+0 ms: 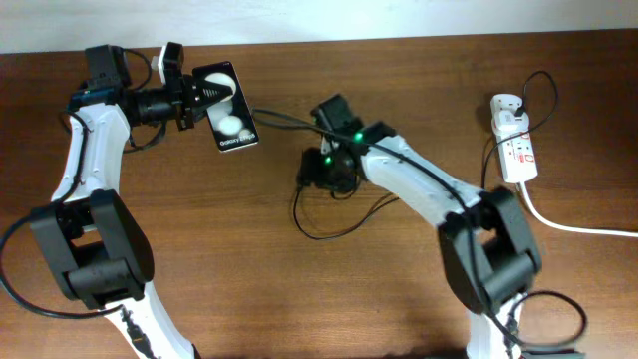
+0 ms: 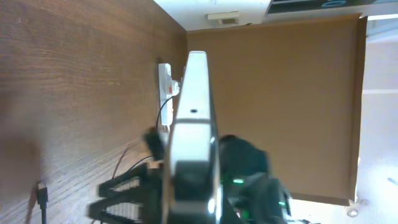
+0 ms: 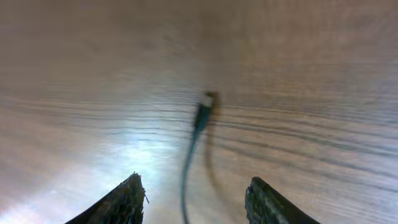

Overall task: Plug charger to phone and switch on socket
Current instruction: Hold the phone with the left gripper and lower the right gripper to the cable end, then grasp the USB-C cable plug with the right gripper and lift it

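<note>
Where the brown wooden table (image 1: 299, 299) is seen from overhead, both arms reach in from the near edge, the left toward the far left corner and the right toward the middle. The socket (image 1: 516, 145) lies at the far right with its thick white cord (image 1: 578, 227) trailing off the right edge and a white adapter (image 1: 505, 106) plugged into its far end; the position of its red-marked switches is too small to read. The phone (image 1: 231, 118) is at the far left, its screen with white circles facing up, one end clamped between the fingers of the left gripper (image 1: 209, 93); the left wrist view shows it edge-on in that grip. The right gripper (image 3: 194, 180) hangs over the table centre, fingers (image 3: 121, 202) spread wide and gripping nothing. The charger (image 1: 324, 227) lies in loose loops on the wood beneath and just in front of that gripper. Its plug tip (image 3: 204, 107) rests flat on the table, ahead of the spread fingers and touching neither, well apart from the phone and not inserted.
</note>
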`<state>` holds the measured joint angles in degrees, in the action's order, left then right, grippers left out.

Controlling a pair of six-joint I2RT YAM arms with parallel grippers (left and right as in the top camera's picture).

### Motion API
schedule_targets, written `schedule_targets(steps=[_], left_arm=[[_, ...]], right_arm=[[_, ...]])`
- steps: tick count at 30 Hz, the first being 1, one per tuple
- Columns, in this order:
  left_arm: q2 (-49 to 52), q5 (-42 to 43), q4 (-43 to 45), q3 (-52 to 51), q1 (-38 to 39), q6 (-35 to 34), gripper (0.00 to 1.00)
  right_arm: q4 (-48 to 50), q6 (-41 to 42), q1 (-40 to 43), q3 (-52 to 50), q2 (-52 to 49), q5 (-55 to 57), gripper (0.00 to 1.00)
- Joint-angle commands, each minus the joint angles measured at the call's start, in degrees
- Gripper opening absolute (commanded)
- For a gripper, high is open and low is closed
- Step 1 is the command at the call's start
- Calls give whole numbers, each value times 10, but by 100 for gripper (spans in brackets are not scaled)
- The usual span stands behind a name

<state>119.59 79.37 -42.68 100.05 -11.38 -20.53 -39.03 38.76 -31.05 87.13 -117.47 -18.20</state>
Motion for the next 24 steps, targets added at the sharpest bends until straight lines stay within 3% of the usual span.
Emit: schedule_targets(steps=[1,10,18,20,22,24], left_arm=[[-4,34,2,5,-19,9,0],[-4,34,1,5,-69,9,0],[-4,34,-1,5,-69,9,0],[-4,34,-1,5,-69,9,0],[-4,34,-1,5,-69,9,0],[-4,34,-1,5,-69,9,0]], right_arm=[[3,7,-16,10,-31,7,55],[52,40,-40,9,-70,20,40],[68,75,-60,9,-104,55,37],[66,79,-61,9,-105,75,28],[64,83,-61,9,-105,84,7],[64,80,-61,9,-105,85,4]])
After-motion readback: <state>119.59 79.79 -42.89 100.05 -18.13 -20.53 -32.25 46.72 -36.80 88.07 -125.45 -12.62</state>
